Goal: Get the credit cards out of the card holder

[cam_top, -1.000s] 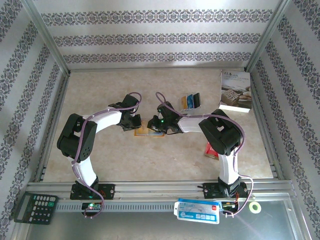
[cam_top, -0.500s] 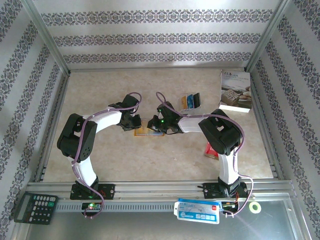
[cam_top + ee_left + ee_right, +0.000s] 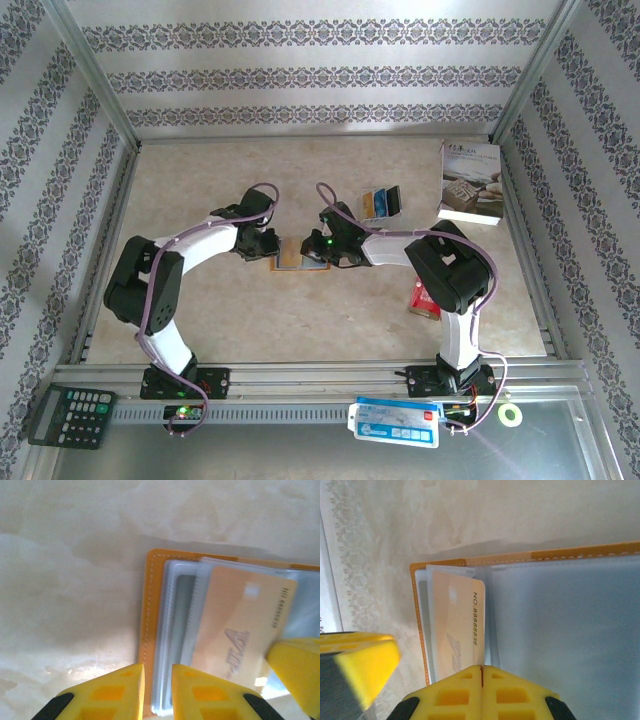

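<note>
The card holder (image 3: pixel 297 258) lies open and flat on the table (image 3: pixel 330 310), just left of the middle of the overhead frame, its orange stitched border framing clear, greyish plastic sleeves. A tan card (image 3: pixel 454 625) pokes out of the sleeves (its number reads down the long edge in the right wrist view). The right gripper (image 3: pixel 481 674) has its yellow fingers pressed together with no gap, and the card's lower end runs straight into their seam, so it looks pinched there. The left gripper (image 3: pixel 158 676) sits at the holder's outer side, its two fingers almost together with the orange border and the sleeve edges only showing through the narrow slot between them. From above, the two grippers meet over the holder, one on each side. Up and to the right, a few loose cards (image 3: pixel 381 203) lie side by side on the table, well apart from the holder, and a white book (image 3: pixel 470 184) sits at the upper right. A small red thing (image 3: pixel 424 298) lies near the right arm, and a calculator (image 3: pixel 68 414) rests at the lower left corner
</note>
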